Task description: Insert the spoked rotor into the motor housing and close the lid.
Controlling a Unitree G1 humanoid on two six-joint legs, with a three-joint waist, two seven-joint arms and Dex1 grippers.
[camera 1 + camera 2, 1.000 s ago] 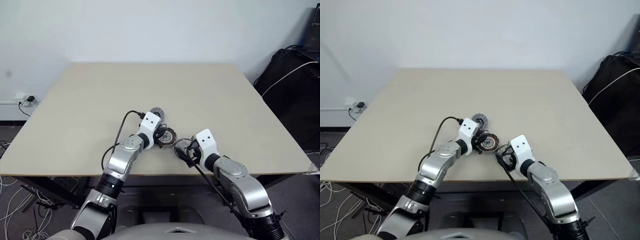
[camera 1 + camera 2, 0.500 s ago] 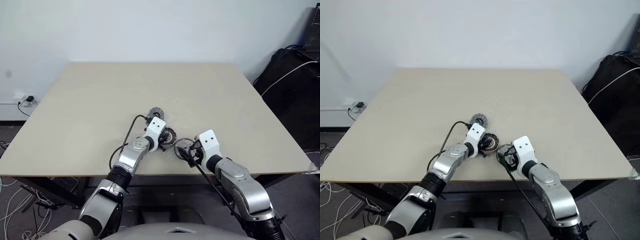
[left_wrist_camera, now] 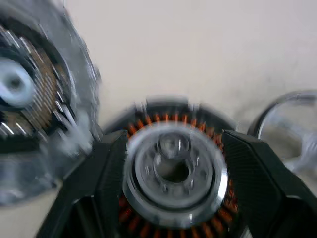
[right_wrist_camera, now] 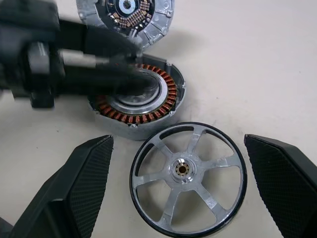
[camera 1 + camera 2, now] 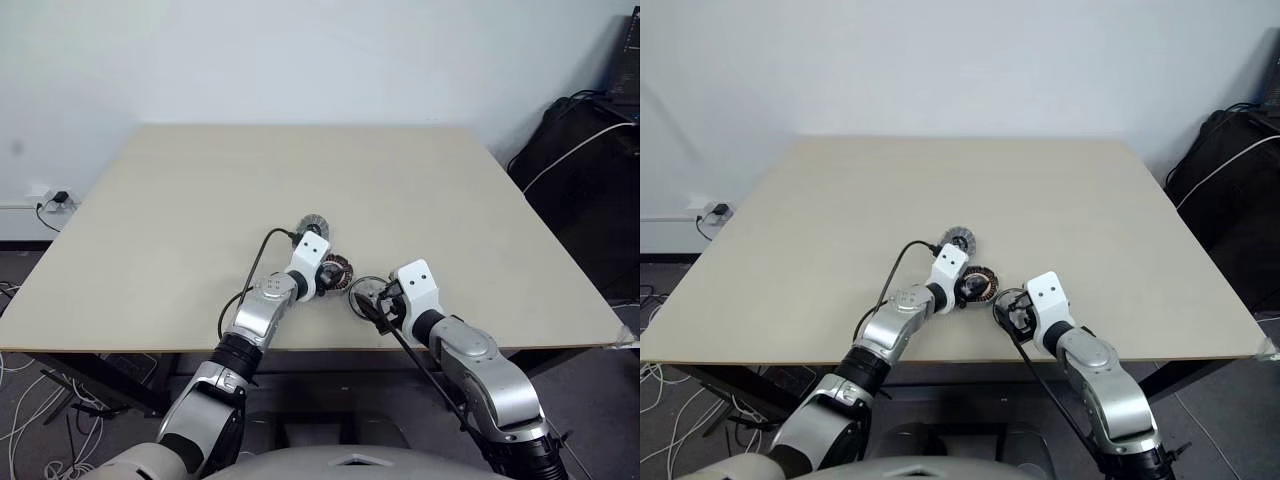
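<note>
So the motor housing (image 4: 136,101) sits on the surface (image 5: 200,200) near the front edge, with the spoked rotor (image 4: 188,171) flat just beside it on the right. The left claw (image 3: 173,163) has its fingers either side of the housing; can't tell if it's gripping. The right claw (image 4: 181,198) is spread wide over the rotor, holding nothing. A silver disc with windings (image 4: 126,15) lies just beyond the housing.

On the table (image 5: 180,200) there are 1 housing (image 4: 148,99), 1 rotor (image 4: 188,178) and 1 other round part (image 4: 126,15). Also 2 grippers (image 5: 322,277) (image 4: 183,188).
</note>
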